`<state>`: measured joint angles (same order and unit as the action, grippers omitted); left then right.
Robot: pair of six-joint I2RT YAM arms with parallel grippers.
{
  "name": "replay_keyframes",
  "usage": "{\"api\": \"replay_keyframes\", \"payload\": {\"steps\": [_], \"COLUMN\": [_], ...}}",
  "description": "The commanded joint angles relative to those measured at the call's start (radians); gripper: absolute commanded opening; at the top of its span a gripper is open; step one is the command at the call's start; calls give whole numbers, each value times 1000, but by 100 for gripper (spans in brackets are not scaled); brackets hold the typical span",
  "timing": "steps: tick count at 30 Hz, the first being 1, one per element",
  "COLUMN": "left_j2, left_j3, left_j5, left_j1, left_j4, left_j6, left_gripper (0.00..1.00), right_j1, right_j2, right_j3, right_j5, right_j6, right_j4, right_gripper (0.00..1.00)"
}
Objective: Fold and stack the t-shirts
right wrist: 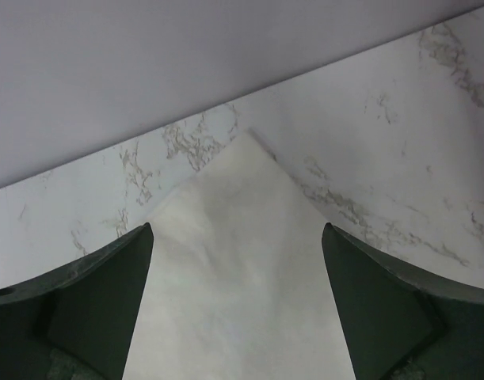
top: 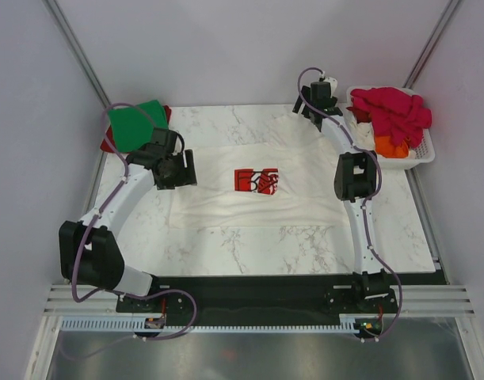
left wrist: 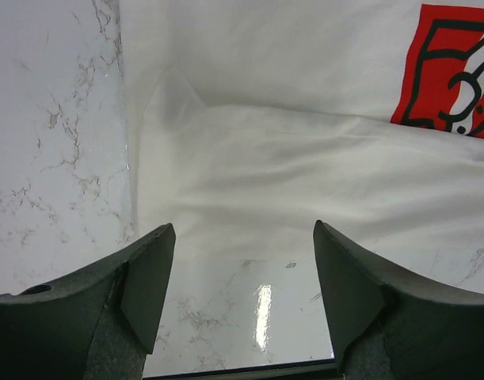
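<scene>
Overhead, pale plain walls (top: 226, 47) close in a white marble-patterned table (top: 249, 237), glossy enough to throw back a streak of light in the left wrist view. Most of its middle is taken by the white t-shirt (top: 218, 202), spread flat with its red chest print (top: 256, 180) face up, presumably laid out so that it can be folded where it lies. At the far right corner a white slatted basket (top: 422, 154) holds the magenta t-shirts (top: 392, 111) heaped over an orange t-shirt (top: 390, 146), seemingly the supply waiting its turn. At the far left corner a folded green t-shirt (top: 135, 124) sits on a red t-shirt (top: 107, 145), which reads as the finished stack. The left gripper (left wrist: 243, 261) hangs over the white shirt's left edge, jaws spread and holding nothing. The right gripper (right wrist: 238, 261) is likewise released, its fingers straddling a far corner of the white cloth close to the wall, probably lined up to pinch it for a first fold.
</scene>
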<state>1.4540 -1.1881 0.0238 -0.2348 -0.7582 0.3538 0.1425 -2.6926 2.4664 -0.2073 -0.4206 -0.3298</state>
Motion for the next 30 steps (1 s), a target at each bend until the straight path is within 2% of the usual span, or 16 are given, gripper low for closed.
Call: {"api": "replay_keyframes", "payload": {"steps": [1, 7, 10, 12, 13, 15, 16, 17, 18, 20, 21, 22, 28, 30], "left_j2": [-47, -55, -58, -60, -58, -52, -52, -52, -44, -32, -17, -6, 93, 141], "left_j3": [-2, 7, 10, 10, 8, 7, 8, 8, 8, 5, 4, 1, -65, -146], "left_j5": [-5, 1, 10, 10, 10, 8, 10, 11, 13, 36, 45, 53, 42, 63], "left_j1": [-14, -26, -35, -37, -35, -35, -35, -35, -35, -35, -35, -35, -32, -29], "left_j4": [54, 53, 54, 54, 54, 54, 53, 54, 54, 53, 51, 51, 45, 27], "left_j6": [-45, -47, -49, -50, -50, -52, -52, -52, -53, -53, -52, -50, -23, -3], "left_gripper": [78, 78, 78, 78, 78, 78, 78, 78, 78, 78, 78, 78, 78, 77], "right_j1": [-1, 17, 20, 23, 28, 35, 37, 37, 39, 34, 32, 28, -3, -6], "right_j2": [-29, -127, -160, -164, -141, -125, -124, -124, -122, -115, -108, -92, -12, 37], "right_j3": [28, 118, 129, 135, 105, 83, 85, 83, 82, 74, 50, 34, -78, -156], "right_j5": [-53, -78, -61, -56, -57, -37, -32, -26, -32, -41, -43, -49, -56, -49], "right_j6": [16, 31, 16, 22, 26, 23, 19, 16, 11, 8, 6, 3, -29, -43], "right_j4": [107, 153, 150, 121, 133, 127, 112, 106, 98, 95, 98, 100, 166, 205], "right_gripper": [96, 96, 92, 84, 73, 68, 57, 51, 39, 22, 7, 1, 0, 0]}}
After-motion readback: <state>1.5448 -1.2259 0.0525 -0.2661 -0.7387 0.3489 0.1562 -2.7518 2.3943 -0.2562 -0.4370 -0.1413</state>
